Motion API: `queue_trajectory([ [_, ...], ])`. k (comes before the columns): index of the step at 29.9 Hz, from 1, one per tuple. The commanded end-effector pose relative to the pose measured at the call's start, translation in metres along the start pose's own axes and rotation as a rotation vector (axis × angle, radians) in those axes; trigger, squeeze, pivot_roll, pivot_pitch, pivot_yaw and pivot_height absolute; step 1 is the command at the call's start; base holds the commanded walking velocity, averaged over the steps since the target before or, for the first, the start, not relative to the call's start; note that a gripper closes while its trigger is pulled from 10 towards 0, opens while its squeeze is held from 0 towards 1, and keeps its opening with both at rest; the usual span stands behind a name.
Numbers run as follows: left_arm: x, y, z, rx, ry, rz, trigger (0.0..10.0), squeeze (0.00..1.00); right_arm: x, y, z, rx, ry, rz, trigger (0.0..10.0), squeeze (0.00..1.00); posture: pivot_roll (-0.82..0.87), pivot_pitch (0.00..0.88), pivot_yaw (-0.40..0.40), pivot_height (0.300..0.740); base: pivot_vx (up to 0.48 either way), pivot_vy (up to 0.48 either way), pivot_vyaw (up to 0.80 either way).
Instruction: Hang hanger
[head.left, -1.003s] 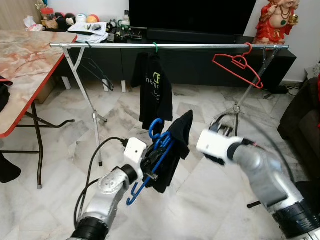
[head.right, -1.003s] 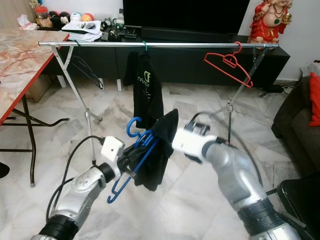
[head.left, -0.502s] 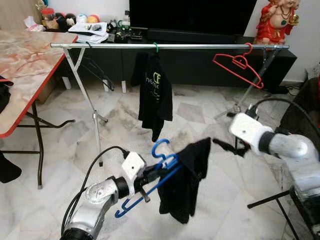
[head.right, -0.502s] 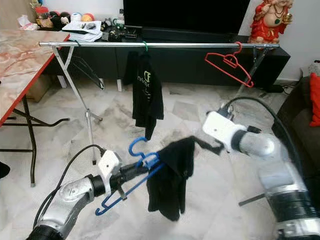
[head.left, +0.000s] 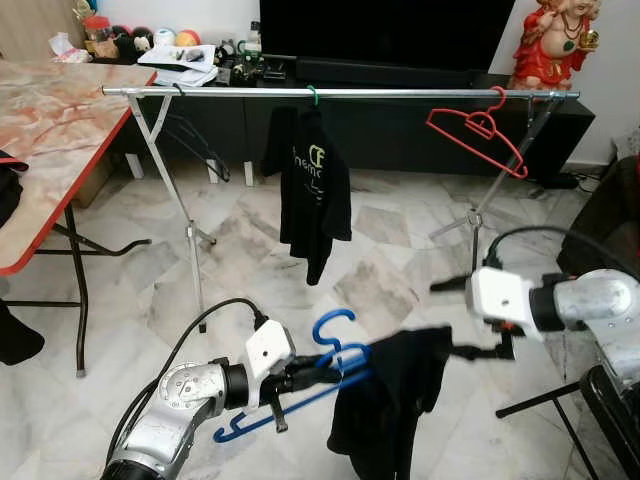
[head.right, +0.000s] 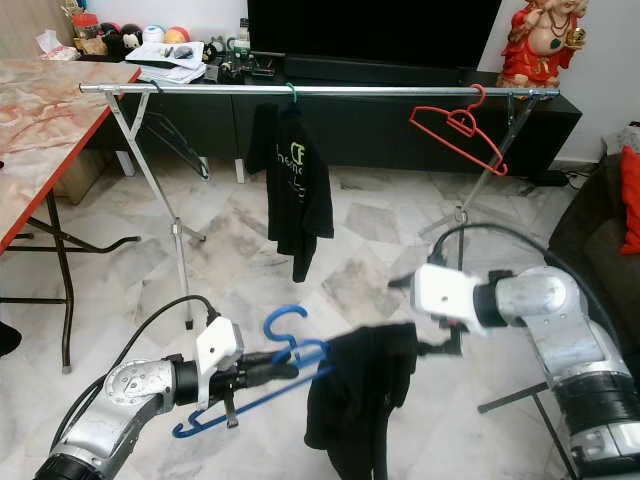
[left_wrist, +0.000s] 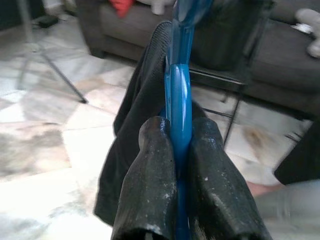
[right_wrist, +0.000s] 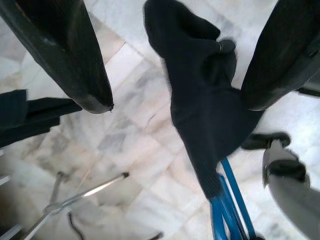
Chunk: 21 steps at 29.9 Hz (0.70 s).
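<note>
- A blue hanger (head.left: 320, 375) carrying a black garment (head.left: 395, 400) is pinched by the left gripper (left_wrist: 175, 150) above the marble floor (head.left: 250, 240).
- The right gripper (right_wrist: 175, 65) is spread wide beside the garment.
- A metal clothes rail (head.left: 340, 92) is seen ahead, before a TV cabinet (head.left: 400, 120).

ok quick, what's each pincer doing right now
Left pincer: shut on the blue hanger that carries the black garment.
Right pincer: open, holding nothing, beside the garment.

Home living room: big black TV (head.left: 385, 30) on long dark cabinet (head.left: 400, 125), marble floor (head.left: 250, 250), sofa (left_wrist: 280, 55), clothes rack (head.left: 340, 93) with shirt (head.left: 312, 190), red-edged table (head.left: 50, 130).
</note>
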<state>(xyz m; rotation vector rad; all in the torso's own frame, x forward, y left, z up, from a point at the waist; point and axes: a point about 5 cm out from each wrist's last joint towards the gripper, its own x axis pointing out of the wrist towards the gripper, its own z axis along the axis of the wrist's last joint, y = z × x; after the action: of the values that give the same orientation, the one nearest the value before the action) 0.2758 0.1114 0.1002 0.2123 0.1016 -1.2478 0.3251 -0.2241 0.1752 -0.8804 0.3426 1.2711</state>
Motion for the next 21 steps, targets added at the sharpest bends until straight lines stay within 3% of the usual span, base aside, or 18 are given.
queue_trajectory([
  [1, 0.001, -0.002, 0.011, 0.021, -0.028, -0.043, 10.0, 0.0, 0.002, -0.001, -0.003, -0.018, 0.02, 0.007, 10.0, 0.0, -0.07, 0.092, -0.08, 0.74, 0.0, 0.0, 0.0],
  [4, 0.0, -0.002, 0.014, 0.024, -0.028, -0.049, 10.0, 0.0, 0.008, -0.002, -0.004, -0.024, 0.018, -0.001, 10.0, 0.0, -0.07, 0.092, -0.08, 0.74, 0.0, 0.0, 0.0],
  [14, 0.004, -0.005, 0.022, 0.04, -0.026, -0.089, 10.0, 0.0, 0.028, 0.013, -0.005, 0.0, -0.065, 0.111, 10.0, 0.0, -0.06, 0.091, -0.08, 0.74, 0.0, 0.0, 0.0],
  [21, 0.011, -0.006, 0.029, 0.057, -0.038, -0.104, 10.0, 0.0, 0.039, 0.026, -0.013, 0.04, -0.068, 0.203, 10.0, 0.0, -0.05, 0.085, -0.078, 0.74, 0.0, 0.0, 0.0],
])
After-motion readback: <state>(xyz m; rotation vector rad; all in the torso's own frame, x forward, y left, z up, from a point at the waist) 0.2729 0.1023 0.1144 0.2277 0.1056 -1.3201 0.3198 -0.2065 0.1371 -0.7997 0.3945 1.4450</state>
